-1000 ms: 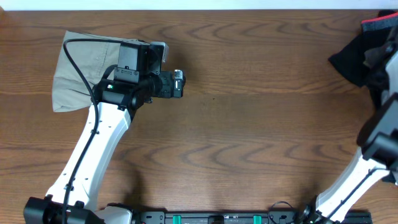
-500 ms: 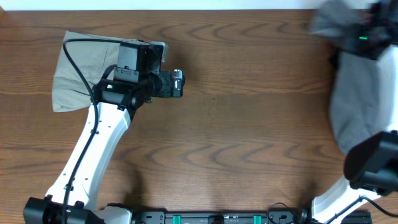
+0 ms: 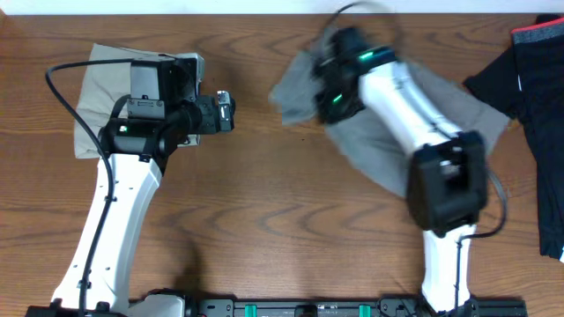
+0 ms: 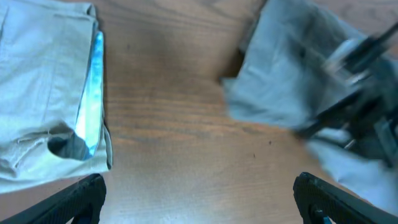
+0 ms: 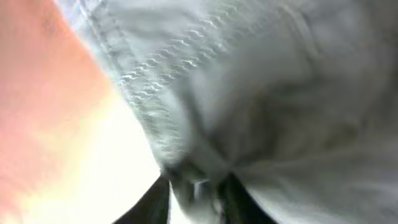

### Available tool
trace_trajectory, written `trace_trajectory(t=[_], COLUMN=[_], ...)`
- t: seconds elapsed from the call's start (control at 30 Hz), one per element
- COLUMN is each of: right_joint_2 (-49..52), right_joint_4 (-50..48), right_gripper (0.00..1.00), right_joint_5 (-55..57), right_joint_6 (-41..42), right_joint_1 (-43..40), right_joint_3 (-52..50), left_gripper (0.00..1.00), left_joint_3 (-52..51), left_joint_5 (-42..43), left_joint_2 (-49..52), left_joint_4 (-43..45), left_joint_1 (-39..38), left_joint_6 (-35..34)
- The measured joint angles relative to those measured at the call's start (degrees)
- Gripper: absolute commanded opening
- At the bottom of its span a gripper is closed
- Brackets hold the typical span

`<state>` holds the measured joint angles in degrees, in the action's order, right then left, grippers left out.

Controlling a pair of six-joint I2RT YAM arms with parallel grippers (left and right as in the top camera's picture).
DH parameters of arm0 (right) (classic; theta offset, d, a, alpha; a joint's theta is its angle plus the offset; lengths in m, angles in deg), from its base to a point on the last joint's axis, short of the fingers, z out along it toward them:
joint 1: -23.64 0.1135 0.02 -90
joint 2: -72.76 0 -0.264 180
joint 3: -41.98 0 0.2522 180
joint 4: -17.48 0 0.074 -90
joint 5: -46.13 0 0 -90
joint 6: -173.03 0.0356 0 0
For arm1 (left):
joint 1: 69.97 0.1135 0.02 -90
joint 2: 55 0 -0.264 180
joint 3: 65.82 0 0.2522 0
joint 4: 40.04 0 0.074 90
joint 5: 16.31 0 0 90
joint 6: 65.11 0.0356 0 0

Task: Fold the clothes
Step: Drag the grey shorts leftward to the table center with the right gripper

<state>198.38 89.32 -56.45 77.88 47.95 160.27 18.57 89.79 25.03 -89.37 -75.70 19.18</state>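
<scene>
On the bench [image 3: 264, 220], folded shorts [image 3: 88, 97] lie far left, spread shorts [image 3: 295, 88] far centre-right, a third garment [image 3: 529, 70] at the far right edge.

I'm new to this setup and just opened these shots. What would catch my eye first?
First the grey shorts, blurred and spread across the table's upper middle beneath the right arm. Next the folded beige shorts at the upper left, with the open left gripper beside them. A black garment with red trim lies at the right edge.
</scene>
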Motion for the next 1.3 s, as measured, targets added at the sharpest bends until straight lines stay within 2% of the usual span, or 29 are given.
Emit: trace_trajectory(t=[0.07, 0.2, 0.23, 0.53, 0.63, 0.7, 0.83, 0.87, 0.97, 1.1, 1.13, 1.3], right_joint_2=[-0.1, -0.9, -1.1, -1.5, -1.5, -1.5, -1.6, -1.6, -1.6, -1.6, -1.6, -1.6], right_joint_4=[-0.5, -1.1, -1.5, -1.2, 1.0, 2.5, 6.3, 7.1, 8.7, 9.6, 9.6, 8.9], right_gripper=[0.56, 0.68, 0.68, 0.39, 0.40, 0.43, 0.49, 0.51, 0.56, 0.59, 0.60, 0.62], right_joint_5=[2.8, 8.6, 9.4, 10.9, 9.0, 7.5, 5.1, 4.7, 4.0, 3.5, 3.5, 3.4], right_joint_6=[-2.4, -2.9, -2.2, 9.3, 13.1, 14.4, 15.9, 16.1, 16.6, 16.8, 16.8, 17.6], right_joint_1=[3.5, 5.3, 4.7, -10.2, -15.6, -18.0, -21.3, -21.8, -23.3, -24.8, -25.0, -26.9], right_joint_3=[0.0, 0.1, 0.1, 0.5, 0.6, 0.6, 0.7, 0.7, 0.7, 0.7, 0.7, 0.7], left_gripper=[0.98, 0.98, 0.98, 0.98, 0.98, 0.92, 0.87, 0.84, 0.64, 0.15, 0.06, 0.06], left_joint_3=[0.0, 0.0, 0.0, 0.0, 0.0, 0.1, 0.1, 0.2, 0.2, 0.1, 0.1, 0.3], left_joint_5=[0.0, 0.0, 0.0, 0.0, 0.5, 1.8, 4.8, 5.3, 7.2, 9.7, 10.2, 11.4], left_joint_2=[0.0, 0.1, 0.3, 9.0, 14.1, 17.5, 23.8, 25.3, 29.4, 31.5, 31.5, 30.4], left_joint_4=[-0.2, -0.2, -0.2, 4.7, 9.4, 14.0, 21.8, 23.1, 24.1, 19.7, 17.6, 7.9], left_joint_1=[0.0, -0.3, -0.4, -5.6, -7.3, -8.0, -8.7, -8.8, -9.1, -9.0, -9.0, -8.2], left_joint_6=[0.0, 0.0, 0.0, 0.5, 0.7, 0.7, 1.0, 0.9, 0.4, 0.5, 0.2, 0.4])
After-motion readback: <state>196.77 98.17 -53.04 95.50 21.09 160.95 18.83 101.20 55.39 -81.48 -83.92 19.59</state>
